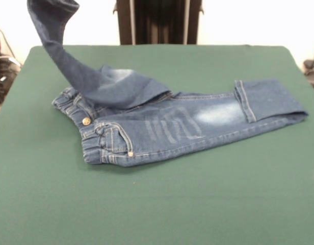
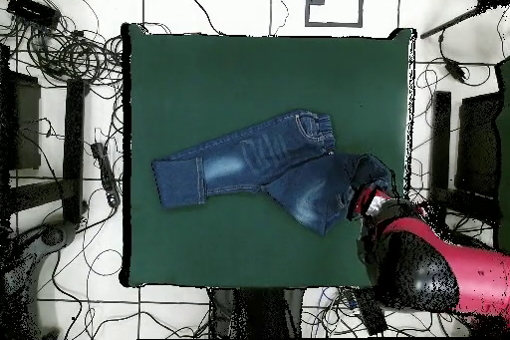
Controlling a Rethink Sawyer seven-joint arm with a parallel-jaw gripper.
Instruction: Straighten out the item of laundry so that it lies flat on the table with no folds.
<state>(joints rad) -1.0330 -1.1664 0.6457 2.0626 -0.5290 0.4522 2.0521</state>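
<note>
The small dark blue jeans (image 1: pixel 162 127) lie on the green table (image 1: pixel 157 204), waistband and metal button (image 1: pixel 86 121) at the left. One leg lies flat towards the right with its cuff (image 1: pixel 246 99) folded back. The other leg (image 1: pixel 60 41) is lifted off the table and rises to the top left edge of the picture. In the overhead view the jeans (image 2: pixel 249 162) lie mid-table (image 2: pixel 249 67). My gripper (image 2: pixel 367 199) on the red arm holds the end of the raised leg near the table's right edge. Its fingers are hidden by the denim.
The robot pedestal (image 1: pixel 158 20) stands behind the table's far edge. Cables (image 2: pixel 60 47) and dark equipment (image 2: pixel 468 147) lie on the floor round the table. The arm's red body (image 2: pixel 428 266) hangs over the table's corner.
</note>
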